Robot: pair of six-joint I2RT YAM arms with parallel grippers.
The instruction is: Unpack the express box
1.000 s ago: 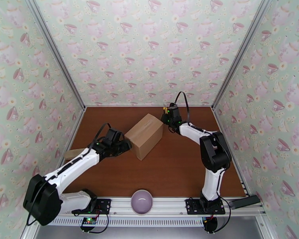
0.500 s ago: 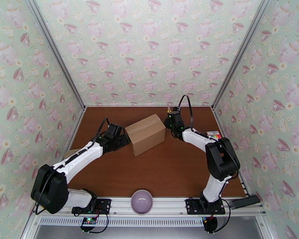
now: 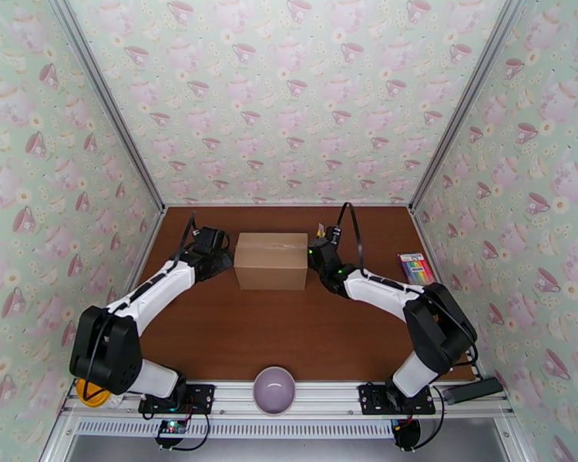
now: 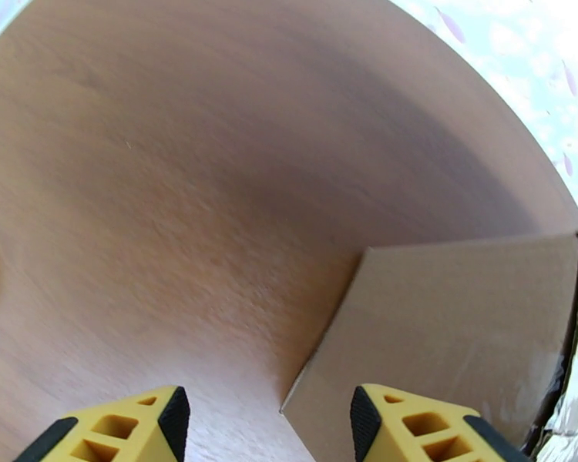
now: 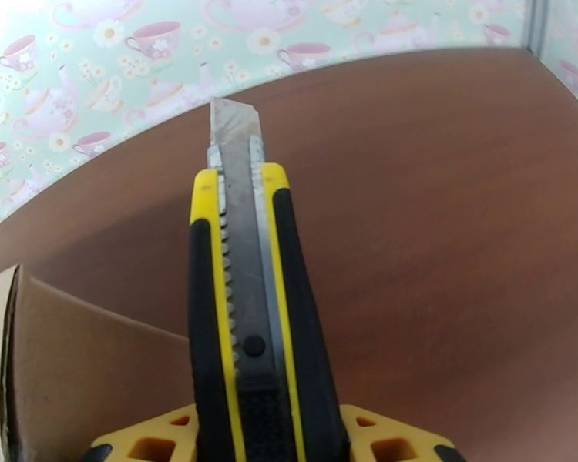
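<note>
On the brown table (image 3: pixel 235 340) the express box (image 3: pixel 271 261) stands closed at the far middle, its long axis running left to right, with one arm equally near at each short end. The left gripper (image 4: pixel 266 429) is apart and empty beside the left end. The right gripper (image 3: pixel 317 256) is clamped on a utility knife (image 5: pixel 246 302) with the blade out and the box to its left; I cannot tell whether anything touches the cardboard.

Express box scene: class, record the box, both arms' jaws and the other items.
express box: closed, taped seam on top, mid-table
left jaws: open, at the box's left end
right jaws: shut on a utility knife, blade out, by the box's right end
other items: purple bowl at near edge; multicoloured pack at right
</note>
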